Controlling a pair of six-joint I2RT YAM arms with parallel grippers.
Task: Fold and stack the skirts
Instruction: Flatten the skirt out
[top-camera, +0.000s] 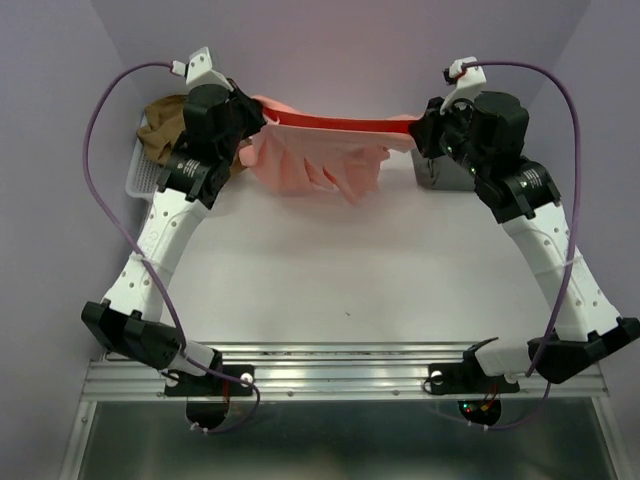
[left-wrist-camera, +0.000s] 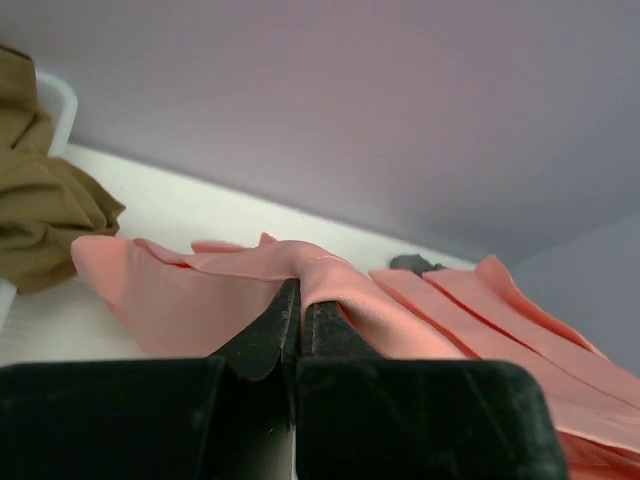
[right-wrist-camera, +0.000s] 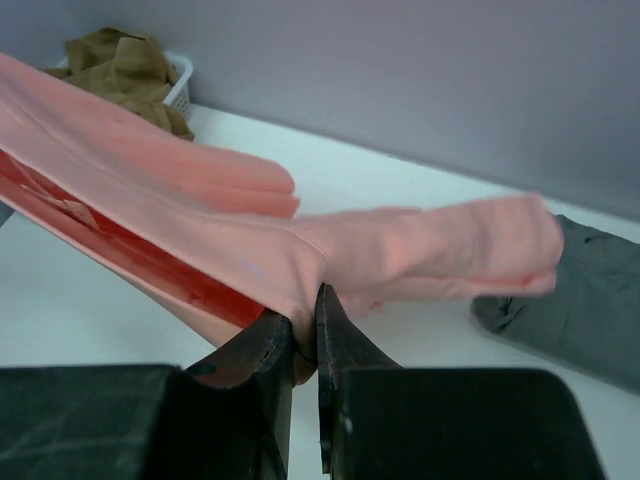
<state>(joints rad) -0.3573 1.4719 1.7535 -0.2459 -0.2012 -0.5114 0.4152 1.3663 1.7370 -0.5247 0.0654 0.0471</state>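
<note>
The salmon-pink skirt (top-camera: 325, 150) hangs stretched between both arms at the back of the table, its pleated body drooping above the tabletop. My left gripper (left-wrist-camera: 297, 292) is shut on the skirt's left edge (left-wrist-camera: 320, 275). My right gripper (right-wrist-camera: 308, 318) pinches the skirt's right edge (right-wrist-camera: 300, 255), with cloth bunched between its jaws. The olive-brown skirt (top-camera: 165, 130) lies heaped in the white basket (top-camera: 140, 178) behind the left arm. The grey skirt (right-wrist-camera: 585, 290) lies folded on the table at the back right, partly hidden under the right arm in the top view.
The basket's white mesh rim (right-wrist-camera: 180, 85) stands at the back left against the lilac wall. The metal rail (top-camera: 340, 365) with both arm bases runs along the near edge.
</note>
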